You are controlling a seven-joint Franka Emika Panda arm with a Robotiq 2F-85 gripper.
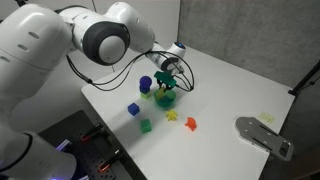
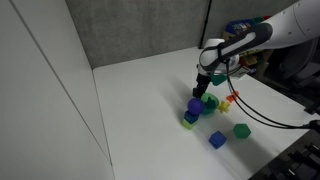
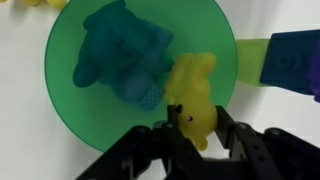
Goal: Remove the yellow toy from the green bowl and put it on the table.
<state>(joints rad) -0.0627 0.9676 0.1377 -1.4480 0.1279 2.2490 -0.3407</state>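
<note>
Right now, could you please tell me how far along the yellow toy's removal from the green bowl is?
Done: the end effector is down over the green bowl, fingers flanking the lower end of the yellow toy. In hand: the grasp; the toy is clamped. Left: lifting the toy, now lying in the bowl beside a blue toy, and setting it on the table.

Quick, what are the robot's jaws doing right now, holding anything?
Gripper: jaws closed on the yellow toy, inside the green bowl.
</note>
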